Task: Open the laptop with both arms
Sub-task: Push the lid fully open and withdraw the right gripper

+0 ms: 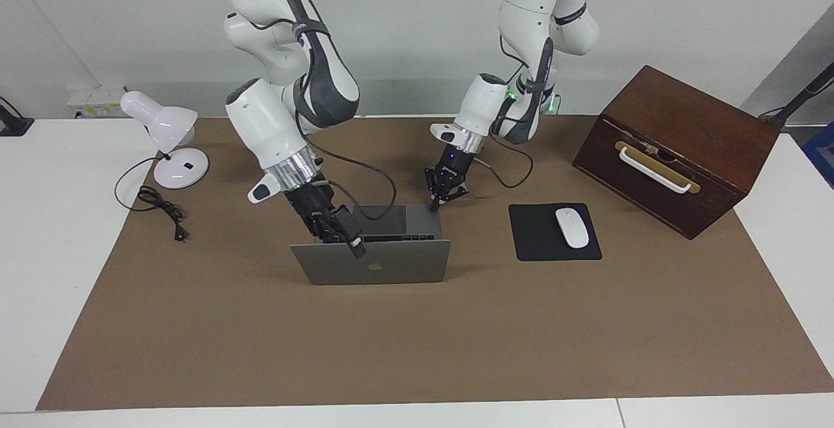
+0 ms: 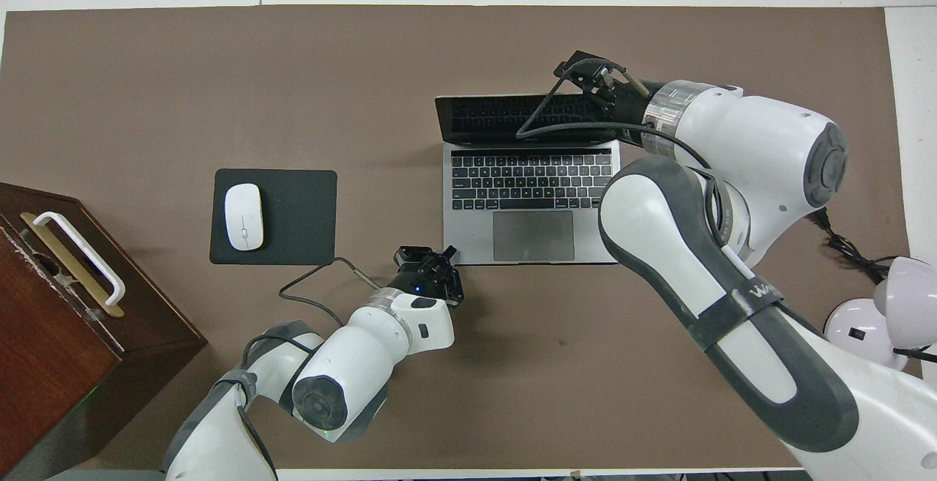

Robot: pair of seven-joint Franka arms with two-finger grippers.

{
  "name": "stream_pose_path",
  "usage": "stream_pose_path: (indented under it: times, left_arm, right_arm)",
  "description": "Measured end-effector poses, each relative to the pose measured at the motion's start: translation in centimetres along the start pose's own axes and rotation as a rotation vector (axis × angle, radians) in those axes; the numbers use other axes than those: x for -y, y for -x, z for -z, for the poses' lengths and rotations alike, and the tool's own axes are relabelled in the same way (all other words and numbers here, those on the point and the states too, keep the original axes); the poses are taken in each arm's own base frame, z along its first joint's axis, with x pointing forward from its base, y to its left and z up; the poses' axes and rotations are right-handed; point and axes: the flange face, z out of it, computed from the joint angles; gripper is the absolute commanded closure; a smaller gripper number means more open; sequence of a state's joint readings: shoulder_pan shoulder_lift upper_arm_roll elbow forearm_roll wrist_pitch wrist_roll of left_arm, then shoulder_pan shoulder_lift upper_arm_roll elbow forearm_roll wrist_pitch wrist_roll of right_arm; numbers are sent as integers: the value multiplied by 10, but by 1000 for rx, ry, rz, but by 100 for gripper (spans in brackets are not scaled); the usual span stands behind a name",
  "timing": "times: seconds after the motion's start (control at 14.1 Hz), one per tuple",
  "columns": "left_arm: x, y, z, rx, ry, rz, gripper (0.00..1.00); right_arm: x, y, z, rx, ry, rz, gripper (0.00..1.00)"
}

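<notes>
Laptop (image 1: 378, 264) stands open mid-table on the brown mat (image 1: 417, 343), lid raised roughly upright with its logo side turned away from the robots, dark keyboard (image 2: 531, 181) and trackpad exposed. Right gripper (image 1: 347, 238) is at the lid's top edge near the corner toward the right arm's end, fingers open; left gripper (image 1: 442, 195) sits at the base's corner nearest the robots on the left arm's side, a fingertip touching it, and whether those fingers are parted or together cannot be told. Black mouse pad (image 1: 535, 244) with white mouse (image 1: 571, 227) lies beside the laptop toward the left arm's end, wooden box (image 1: 677, 148) past it; white desk lamp (image 1: 168, 135) stands toward the right arm's end.
</notes>
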State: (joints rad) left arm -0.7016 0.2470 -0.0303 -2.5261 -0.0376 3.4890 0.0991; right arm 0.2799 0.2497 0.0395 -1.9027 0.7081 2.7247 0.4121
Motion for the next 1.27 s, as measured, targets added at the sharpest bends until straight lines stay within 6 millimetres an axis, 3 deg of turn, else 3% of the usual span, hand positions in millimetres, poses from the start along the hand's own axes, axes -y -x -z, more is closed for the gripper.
stream_pose_path:
  times: [0.28, 0.71, 1.06, 1.27]
  left_arm:
    - [0, 0, 0, 0, 0, 0, 100]
    - [0, 0, 0, 0, 0, -1, 100]
    - [1, 0, 0, -1, -2, 7, 100]
    - [5, -2, -1, -3, -11, 26, 100]
  right_arm:
    - [10, 11, 7, 103, 24, -53, 0]
    - [54, 19, 78, 180, -12, -104, 0]
    - [90, -16, 148, 68, 31, 135, 0]
    - [77, -55, 180, 53, 68, 348, 0]
